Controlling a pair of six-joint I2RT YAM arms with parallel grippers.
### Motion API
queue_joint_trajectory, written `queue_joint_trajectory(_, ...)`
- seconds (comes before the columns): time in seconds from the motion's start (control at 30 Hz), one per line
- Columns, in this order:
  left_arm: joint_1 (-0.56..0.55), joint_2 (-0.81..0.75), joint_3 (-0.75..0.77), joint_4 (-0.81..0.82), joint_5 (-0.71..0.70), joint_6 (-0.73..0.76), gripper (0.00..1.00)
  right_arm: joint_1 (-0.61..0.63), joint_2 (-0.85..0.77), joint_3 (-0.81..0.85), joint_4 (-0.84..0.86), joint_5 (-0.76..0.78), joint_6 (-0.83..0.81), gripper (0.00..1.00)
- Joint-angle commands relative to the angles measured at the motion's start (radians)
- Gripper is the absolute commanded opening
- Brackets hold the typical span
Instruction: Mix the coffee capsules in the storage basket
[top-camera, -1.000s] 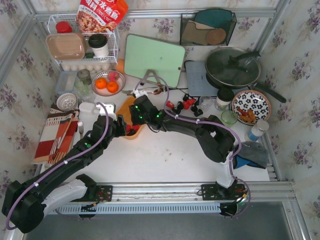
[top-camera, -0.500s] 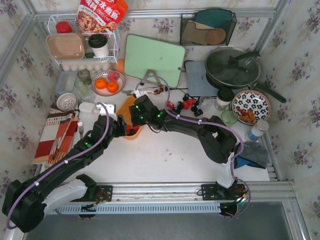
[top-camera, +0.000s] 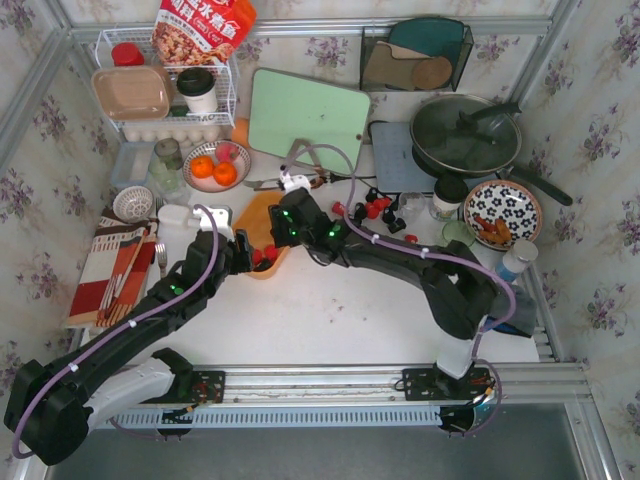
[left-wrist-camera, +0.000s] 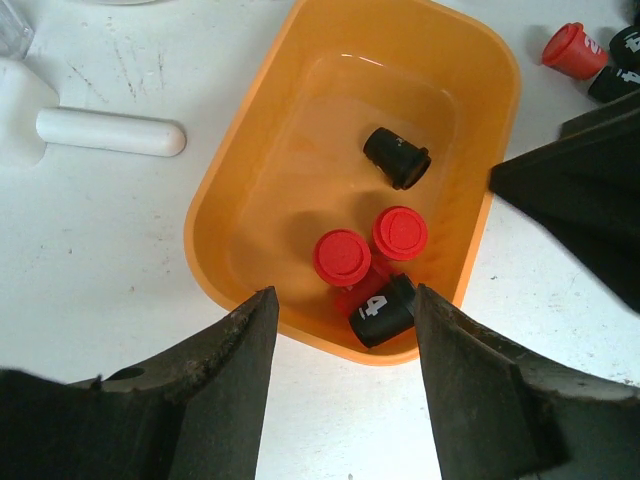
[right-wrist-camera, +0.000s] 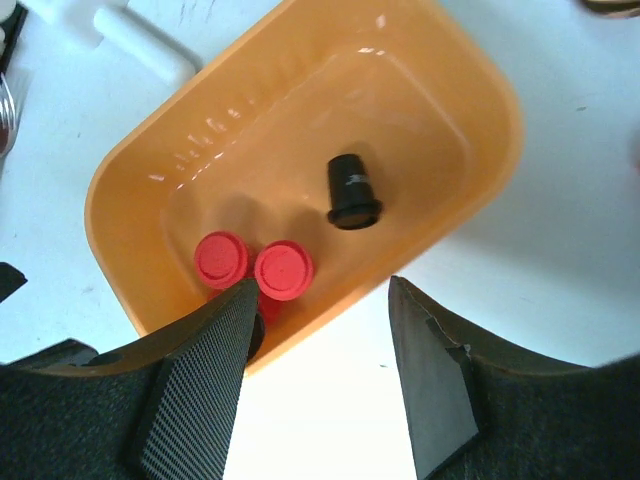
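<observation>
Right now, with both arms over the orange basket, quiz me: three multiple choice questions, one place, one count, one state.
1. Where is the black capsule marked 4?
A. in the storage basket, beside the red pair
B. outside the basket
C. held in the air

2. How many coffee capsules lie in the basket?
A. two
B. four
C. seven

3. The left gripper and right gripper are:
A. both shut on capsules
B. one shut, one open
C. both open, empty

Answers: A, the left wrist view shows it by the basket's near wall; B, two red and two black; C, both finger pairs stand apart, gripping nothing.
</observation>
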Motion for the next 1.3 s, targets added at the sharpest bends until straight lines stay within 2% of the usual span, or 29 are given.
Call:
queue_joint_trajectory(0.0,0.0,0.001,0.007,0.033,-0.01,-0.004,0.6,0.001,-0.098,-0.079,0.069,0.152,-0.044,0.63)
queue_joint_trajectory(0.1,0.0,0.0,0.006,0.032,-0.007,-0.006,0.6,0.001,-0.224,-0.226,0.233,0.256,-0.09,0.66)
queue_joint_trajectory(0.13,0.0,0.002,0.007,0.033,-0.005,-0.007,0.6,0.001,-0.275,-0.287,0.312,0.275,-0.11,0.71)
queue_joint_trajectory(0.17,0.001,0.002,0.007,0.033,-0.002,-0.008,0.6,0.001,-0.318,-0.352,0.398,0.288,-0.132,0.91)
queue_joint_trajectory(0.2,0.0,0.004,0.007,0.033,-0.001,-0.008,0.6,0.001,-0.365,-0.421,0.481,0.303,-0.158,0.99)
queue_joint_trajectory(0.23,0.001,0.006,0.007,0.034,-0.001,-0.009,0.6,0.001,-0.408,-0.481,0.575,0.314,-0.183,1.0)
queue_joint_trajectory(0.3,0.0,0.013,0.008,0.036,0.002,-0.009,0.6,0.001,-0.482,-0.589,0.722,0.336,-0.242,1.0)
queue_joint_trajectory(0.37,0.001,0.02,0.009,0.037,0.005,-0.01,0.6,0.001,-0.529,-0.654,0.8,0.359,-0.302,1.0)
queue_joint_trajectory(0.57,0.0,0.053,0.018,0.045,0.039,-0.016,0.6,0.001,-0.586,-0.708,0.781,0.449,-0.423,1.0)
queue_joint_trajectory(0.63,0.0,0.082,0.029,0.041,0.055,-0.019,0.6,0.001,-0.602,-0.745,0.83,0.485,-0.486,1.0)
queue_joint_trajectory(0.83,0.002,0.158,0.073,0.022,0.079,-0.024,0.6,0.001,-0.642,-0.979,1.266,0.64,-0.616,1.0)
queue_joint_trajectory(1.0,0.004,0.185,0.097,0.02,0.083,-0.036,0.61,-0.01,-0.626,-1.017,1.416,0.842,-0.808,1.0)
queue_joint_trajectory(1.1,0.037,0.206,0.133,-0.034,0.062,-0.124,0.8,-0.018,-0.595,-1.058,1.591,0.85,-0.969,1.0)
queue_joint_trajectory(1.17,0.07,0.22,0.158,-0.081,0.081,-0.173,0.99,-0.03,-0.569,-1.093,1.741,0.845,-1.021,1.0)
queue_joint_trajectory(1.27,0.123,0.247,0.174,-0.055,0.209,-0.194,0.99,-0.057,-0.524,-1.144,1.896,0.854,-1.014,1.0)
